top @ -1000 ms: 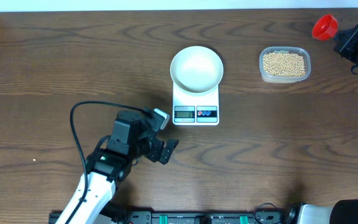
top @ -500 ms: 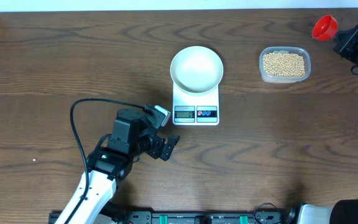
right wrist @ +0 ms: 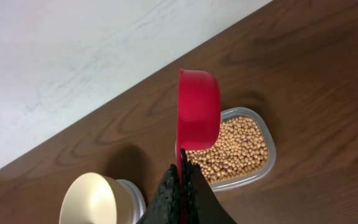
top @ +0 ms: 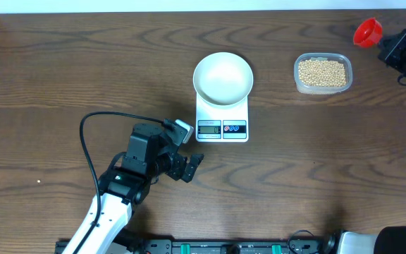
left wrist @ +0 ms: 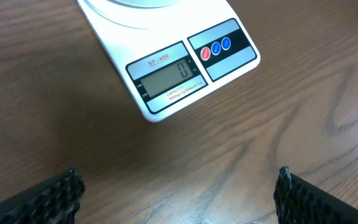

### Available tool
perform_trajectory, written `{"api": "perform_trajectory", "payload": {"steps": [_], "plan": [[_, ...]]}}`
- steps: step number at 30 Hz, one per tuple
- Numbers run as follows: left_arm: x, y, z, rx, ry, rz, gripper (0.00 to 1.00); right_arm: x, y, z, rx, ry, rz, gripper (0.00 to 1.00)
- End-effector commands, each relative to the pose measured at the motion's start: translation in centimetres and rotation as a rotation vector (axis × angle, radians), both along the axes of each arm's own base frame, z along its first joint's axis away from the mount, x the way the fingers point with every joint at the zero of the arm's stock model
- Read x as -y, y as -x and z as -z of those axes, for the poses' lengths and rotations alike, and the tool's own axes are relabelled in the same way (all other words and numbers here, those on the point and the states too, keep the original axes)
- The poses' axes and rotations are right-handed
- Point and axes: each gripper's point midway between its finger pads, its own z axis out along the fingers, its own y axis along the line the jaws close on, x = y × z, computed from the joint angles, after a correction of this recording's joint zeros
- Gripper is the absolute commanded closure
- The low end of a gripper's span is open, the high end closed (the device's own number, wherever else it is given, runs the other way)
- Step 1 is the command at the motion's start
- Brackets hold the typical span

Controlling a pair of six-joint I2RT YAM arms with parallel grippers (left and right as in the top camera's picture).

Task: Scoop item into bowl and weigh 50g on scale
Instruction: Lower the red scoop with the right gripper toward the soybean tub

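Note:
The white bowl (top: pixel 223 77) sits empty on the white scale (top: pixel 222 120); the scale's display (left wrist: pixel 168 76) reads 0. Tan-yellow beans (top: pixel 321 72) fill a clear plastic tub (top: pixel 298 83) to the right of the scale. My right gripper (right wrist: pixel 182 180) is shut on the handle of a red scoop (right wrist: pixel 198 115), held in the air at the far right corner (top: pixel 367 32), beyond the tub. The beans (right wrist: pixel 234 149) and bowl (right wrist: pixel 92 199) show below it. My left gripper (left wrist: pixel 178 193) is open and empty, just in front of the scale over bare table.
The left arm (top: pixel 136 169) with its black cable lies at the front left of the wooden table (top: pixel 83 70). A white wall edge runs along the table's back (right wrist: pixel 73 62).
My left gripper shifted slightly toward the scale a second ago, then held still. The right arm and scoop have not visibly moved.

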Motion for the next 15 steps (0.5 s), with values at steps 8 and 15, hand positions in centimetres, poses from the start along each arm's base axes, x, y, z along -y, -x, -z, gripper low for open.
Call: {"api": "perform_trajectory", "payload": {"steps": [8, 15], "plan": [[-0.1, 0.0, 0.1, -0.008, 0.004, -0.008, 0.0, -0.1, 0.2, -0.5, -0.004, 0.016, -0.013, 0.99], [-0.1, 0.0, 0.1, -0.008, 0.004, -0.008, 0.0, -0.3, 0.8, 0.3, -0.043, 0.006, -0.016, 0.99]]}}
